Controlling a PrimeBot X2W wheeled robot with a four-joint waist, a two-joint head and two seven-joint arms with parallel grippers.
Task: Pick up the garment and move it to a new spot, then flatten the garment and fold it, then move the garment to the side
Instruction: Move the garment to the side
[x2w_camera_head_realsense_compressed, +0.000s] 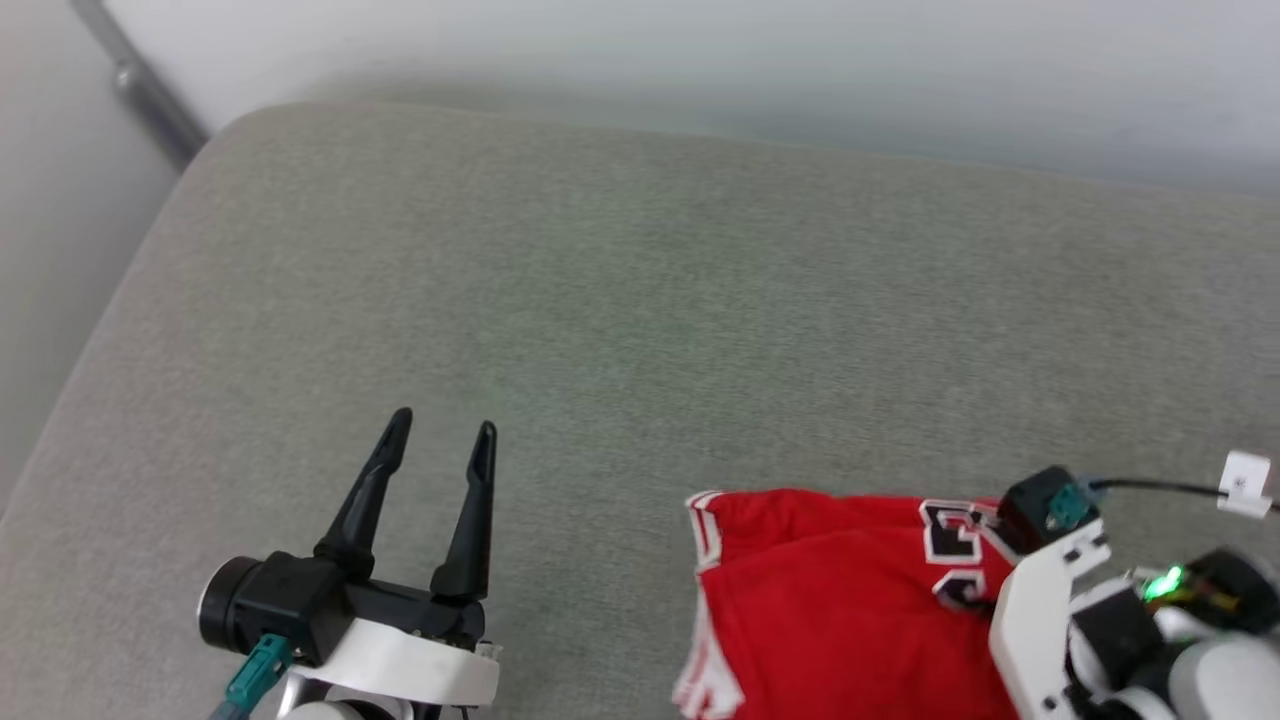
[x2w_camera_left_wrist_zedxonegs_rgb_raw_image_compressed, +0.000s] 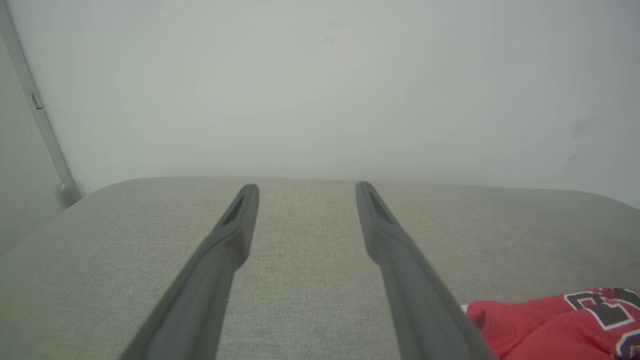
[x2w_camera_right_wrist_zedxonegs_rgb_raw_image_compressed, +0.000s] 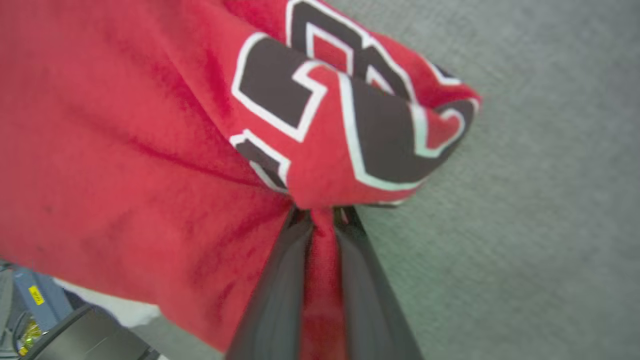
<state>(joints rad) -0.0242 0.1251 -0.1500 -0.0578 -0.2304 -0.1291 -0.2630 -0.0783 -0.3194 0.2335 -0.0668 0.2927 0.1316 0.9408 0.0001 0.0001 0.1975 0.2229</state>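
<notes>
The garment (x2w_camera_head_realsense_compressed: 830, 600), red with black-and-white lettering and striped trim, lies bunched at the lower right of the grey cushion (x2w_camera_head_realsense_compressed: 640, 300). In the right wrist view my right gripper (x2w_camera_right_wrist_zedxonegs_rgb_raw_image_compressed: 322, 212) is shut on a pinched fold of the garment (x2w_camera_right_wrist_zedxonegs_rgb_raw_image_compressed: 150, 150), red cloth squeezed between the two dark fingers. In the head view that arm's wrist (x2w_camera_head_realsense_compressed: 1050, 590) sits over the garment's right part and hides the fingers. My left gripper (x2w_camera_head_realsense_compressed: 440, 425) hovers open over bare cushion, left of the garment. A red corner of the garment (x2w_camera_left_wrist_zedxonegs_rgb_raw_image_compressed: 550, 320) lies right of the left gripper (x2w_camera_left_wrist_zedxonegs_rgb_raw_image_compressed: 305, 187).
The cushion's rounded left edge (x2w_camera_head_realsense_compressed: 100, 330) borders a pale side wall, and a pale wall (x2w_camera_head_realsense_compressed: 700, 60) runs behind its far edge. A grey pipe (x2w_camera_head_realsense_compressed: 140, 90) stands at the back left corner. A black cable with a white tag (x2w_camera_head_realsense_compressed: 1245, 482) trails from the right wrist.
</notes>
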